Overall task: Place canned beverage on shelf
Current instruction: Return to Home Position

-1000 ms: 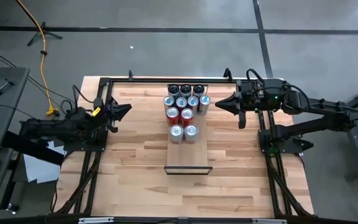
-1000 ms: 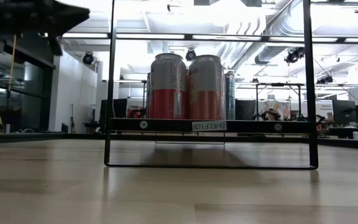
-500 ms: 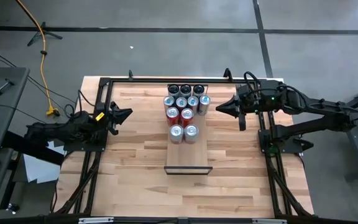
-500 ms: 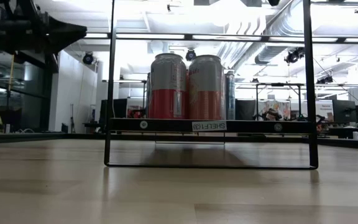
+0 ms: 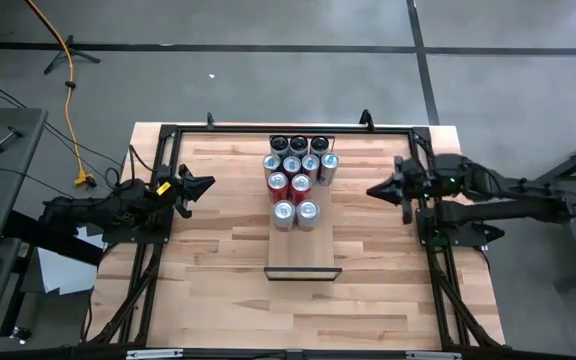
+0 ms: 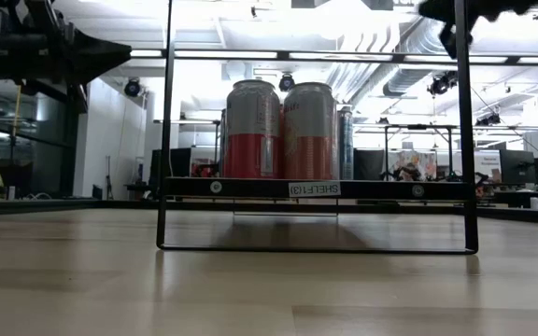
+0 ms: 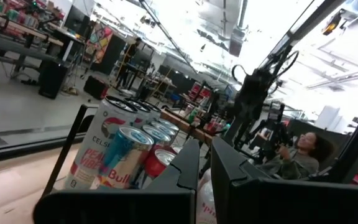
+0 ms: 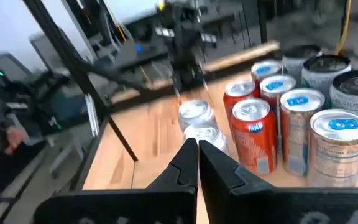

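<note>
Peering along the tabletop, I could make out only two pink-white cans (image 6: 253, 131) at the front of the shelf (image 6: 381, 189). They hid nearly all the rows behind, w/ just a sliver of a blue can (image 6: 345, 140) showing past the right one. The right arm was largely cut off at the top corner of that low view, but the left gripper's fingers showed at the upper left, closed to a point.

From above the rest was plain: red cans (image 5: 289, 184) behind the pink-white pair, blue-topped ones next, then dark cans (image 5: 299, 145) at the far end. The near end of the plank was bare.

The left gripper (image 5: 206, 184) hung over the table's left side and the right gripper (image 5: 371, 190) over its right side. Each was well apart from the shelf and pointed inward. Their wrist cams showed both pincers closed on nothing, the left w/ a hairline gap and the right w/ tips touching. The other arm across the table was a blur in the right wrist view.

The table (image 5: 218, 260) was pale plank-pattern wood w/ a dark frame round it. It stood on grey concrete floor (image 5: 268, 60) w/ a yellow cable (image 5: 69, 90) trailing off to one side. The room beyond was a bright workshop w/ ceiling ducts (image 6: 409, 47), benches and clutter. A seated person (image 7: 303, 155) showed in the bkgd.
</note>
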You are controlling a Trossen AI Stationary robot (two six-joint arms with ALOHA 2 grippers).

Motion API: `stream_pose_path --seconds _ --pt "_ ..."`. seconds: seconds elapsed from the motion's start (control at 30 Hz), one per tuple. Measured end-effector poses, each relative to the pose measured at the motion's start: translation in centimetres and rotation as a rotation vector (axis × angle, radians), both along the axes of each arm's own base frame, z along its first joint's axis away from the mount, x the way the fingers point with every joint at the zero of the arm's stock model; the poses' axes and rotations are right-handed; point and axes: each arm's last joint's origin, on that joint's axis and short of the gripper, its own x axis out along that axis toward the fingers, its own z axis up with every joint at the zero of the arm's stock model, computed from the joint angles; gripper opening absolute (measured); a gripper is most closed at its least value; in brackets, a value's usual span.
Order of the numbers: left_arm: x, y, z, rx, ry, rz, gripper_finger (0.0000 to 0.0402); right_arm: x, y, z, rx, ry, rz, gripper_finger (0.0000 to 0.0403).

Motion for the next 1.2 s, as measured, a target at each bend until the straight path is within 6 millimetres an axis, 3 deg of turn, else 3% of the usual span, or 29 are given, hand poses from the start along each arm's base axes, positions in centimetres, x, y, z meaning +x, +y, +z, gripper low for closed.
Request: stream_pose_path --seconds 0.23,0.5,0.73,0.9,1.2 --pt "0.0 0.0 0.0 0.000 0.000 0.002 0.0000 -3.6 0.3 -5.1 -0.024 -0.241 0.001 0.0000" --pt "0.0 0.0 0.0 0.000 0.001 0.002 0.0000 -4.2 0.4 -9.2 -0.039 -0.426 0.007 0.0000" --pt "0.0 0.0 0.0 -0.001 0.002 0.007 0.0000 -3.2 0.4 -11.8 -0.057 -0.419 0.019 0.0000" --pt "0.0 0.0 0.0 -0.001 0.001 0.007 0.0000 -3.0 0.3 -13.7 -0.047 -0.239 0.016 0.0000" --pt "0.0 0.0 0.0 -0.002 0.001 0.009 0.0000 -2.9 0.3 -13.8 -0.047 -0.217 0.002 0.0000"
